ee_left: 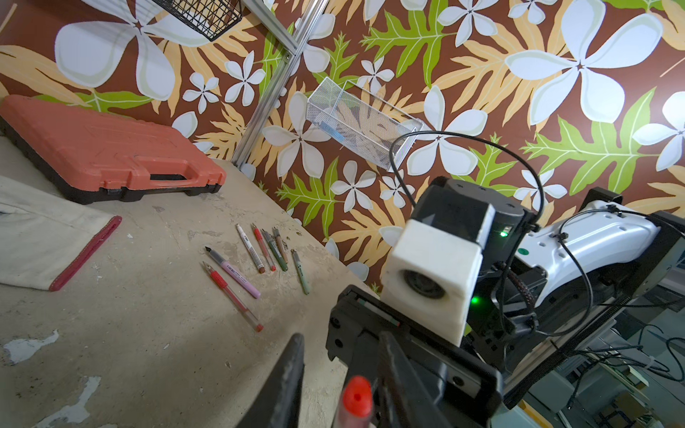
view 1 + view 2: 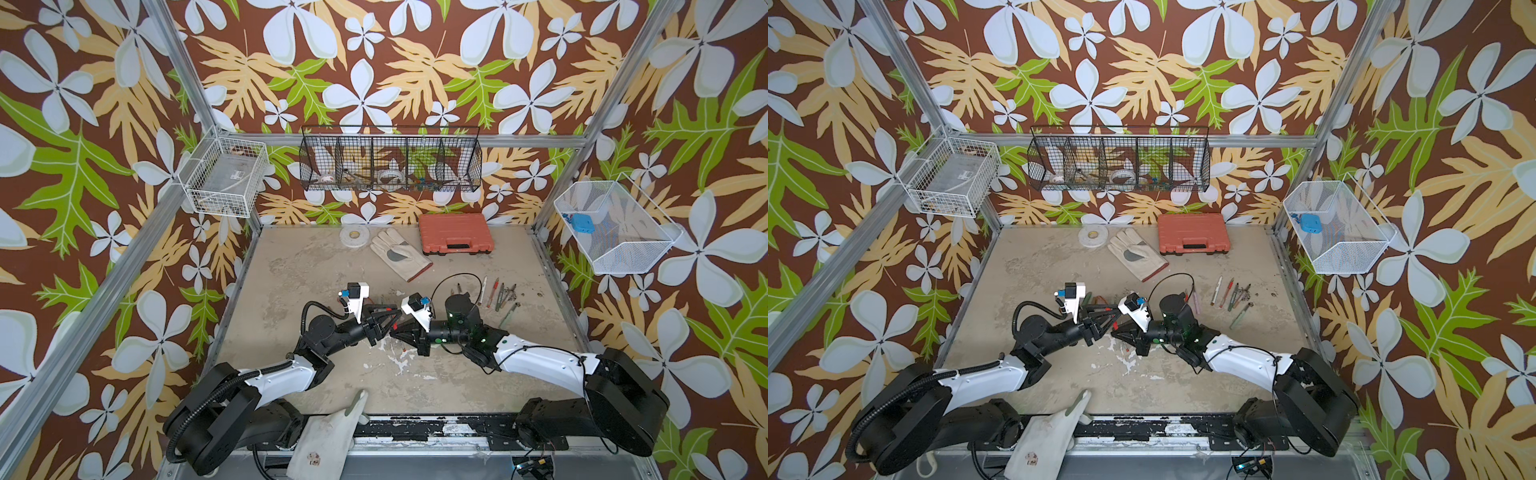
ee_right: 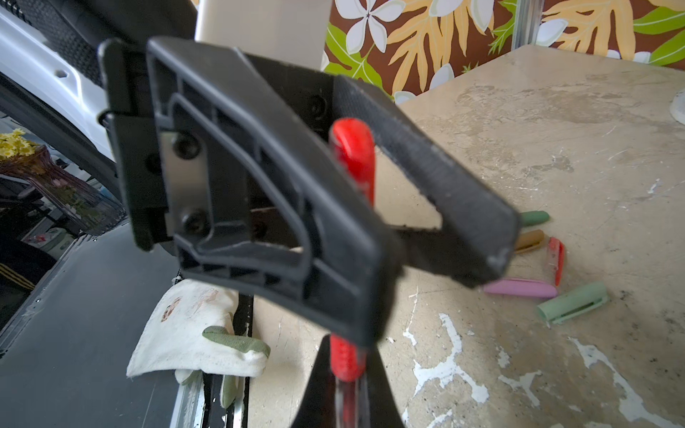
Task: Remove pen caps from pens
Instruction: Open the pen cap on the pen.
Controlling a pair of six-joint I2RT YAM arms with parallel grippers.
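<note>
- Right wrist view, bottom centre: the right gripper has its fingers pressed together on a red gel pen, at the red sleeve where the clear barrel begins.
- The pen's long axis runs straight up that frame. Its red cap is the upper end, near frame centre, between the fingers of the left gripper.
- Left wrist view, bottom centre: the left gripper has its fingers apart. The cap's rounded end faces the camera, just beside one finger with a clear gap to the other; I cannot tell whether it touches.
- Step in hand, as I judge it: setting up the cap pull on this pen. A left finger hides whether the cap is fully seated.
- The next move likely calls for the left fingers to close on the cap alone, then draw it along the pen's axis, away from the right gripper, without bending sideways.
- Loose caps lie at the right of the right wrist view. Bare-tipped pens lie centre-left in the left wrist view, so most of the task looks done.
</note>
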